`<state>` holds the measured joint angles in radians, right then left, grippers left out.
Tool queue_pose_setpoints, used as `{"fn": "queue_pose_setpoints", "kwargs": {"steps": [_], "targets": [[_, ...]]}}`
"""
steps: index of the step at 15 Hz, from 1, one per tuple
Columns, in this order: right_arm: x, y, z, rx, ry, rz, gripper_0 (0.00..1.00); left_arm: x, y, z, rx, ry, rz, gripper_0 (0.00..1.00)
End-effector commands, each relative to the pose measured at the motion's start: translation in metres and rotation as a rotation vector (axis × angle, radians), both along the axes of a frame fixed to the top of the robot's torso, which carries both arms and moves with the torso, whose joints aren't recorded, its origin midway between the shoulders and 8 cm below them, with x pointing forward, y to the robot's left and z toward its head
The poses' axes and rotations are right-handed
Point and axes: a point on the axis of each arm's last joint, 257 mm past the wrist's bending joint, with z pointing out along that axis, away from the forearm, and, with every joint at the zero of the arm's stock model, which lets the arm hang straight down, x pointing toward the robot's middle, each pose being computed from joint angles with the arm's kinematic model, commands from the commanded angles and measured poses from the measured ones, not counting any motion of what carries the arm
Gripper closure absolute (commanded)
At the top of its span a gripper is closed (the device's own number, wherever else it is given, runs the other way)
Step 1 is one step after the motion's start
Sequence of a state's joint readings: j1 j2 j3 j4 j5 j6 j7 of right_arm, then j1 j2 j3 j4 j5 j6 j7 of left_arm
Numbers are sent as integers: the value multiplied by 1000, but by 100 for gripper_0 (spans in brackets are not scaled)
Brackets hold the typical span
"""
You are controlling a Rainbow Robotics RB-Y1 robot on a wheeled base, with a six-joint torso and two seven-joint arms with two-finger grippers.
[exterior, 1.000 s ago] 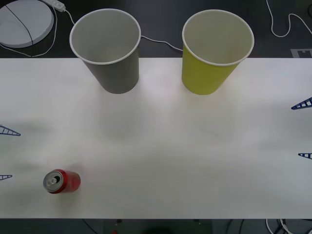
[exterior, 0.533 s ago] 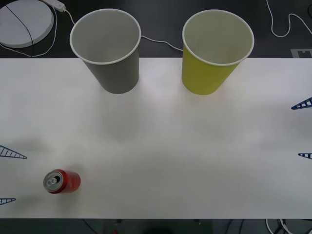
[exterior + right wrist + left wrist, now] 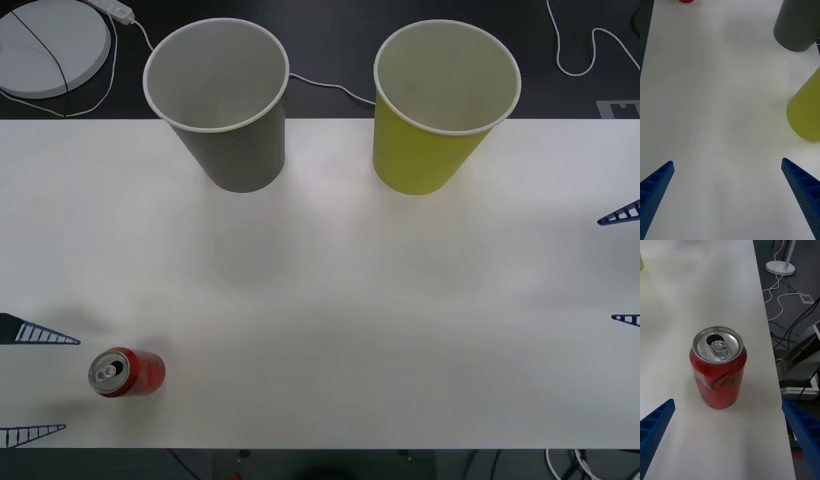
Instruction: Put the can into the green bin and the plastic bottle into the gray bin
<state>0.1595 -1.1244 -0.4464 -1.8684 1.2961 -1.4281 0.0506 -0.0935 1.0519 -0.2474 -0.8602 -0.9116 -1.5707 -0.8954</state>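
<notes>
Can (image 3: 127,372) stands upright near the counter's (image 3: 330,300) near-left corner, silver top open, just beside the left claw (image 3: 35,385), whose blue fingers (image 3: 653,427) are spread wide on either side of it without touching. Across the counter at its right edge, the right claw (image 3: 625,266) hangs released too, fingers (image 3: 655,187) well apart over bare surface. Along the far edge stand the gray bin (image 3: 225,105) and, to its right, the green bin (image 3: 440,105), both upright
</notes>
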Motion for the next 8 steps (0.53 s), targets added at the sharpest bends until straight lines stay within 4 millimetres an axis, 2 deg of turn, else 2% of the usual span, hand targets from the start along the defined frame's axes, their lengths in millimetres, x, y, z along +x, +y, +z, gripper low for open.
{"fn": "queue_pose_setpoints", "kwargs": {"steps": [1, 8], "targets": [[0, 0, 0, 0, 0, 0, 0, -1, -12, -6, -42, 3, 12, 0], [0, 0, 0, 0, 0, 0, 0, 14, -39, -21, -104, -22, 69, 0]]}}
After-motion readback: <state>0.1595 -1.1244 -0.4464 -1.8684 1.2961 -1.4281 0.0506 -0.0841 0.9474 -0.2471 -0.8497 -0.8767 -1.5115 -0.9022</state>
